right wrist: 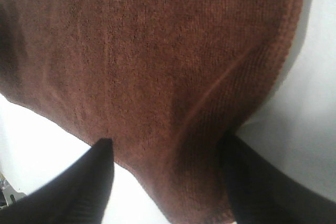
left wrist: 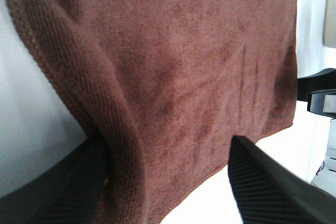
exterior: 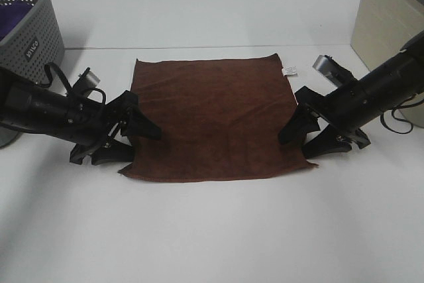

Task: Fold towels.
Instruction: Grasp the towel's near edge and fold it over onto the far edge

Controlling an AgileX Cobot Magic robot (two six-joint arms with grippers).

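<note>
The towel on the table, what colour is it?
The towel is dark reddish-brown all over, plain with no pattern. The high camera view shows it best.

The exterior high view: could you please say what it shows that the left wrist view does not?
Only exterior high: the whole towel lying flat, its white tag, the grey basket. Only left wrist: the towel's hem bunched against one claw finger. Both: the towel, the open left claw, the white table.
</note>
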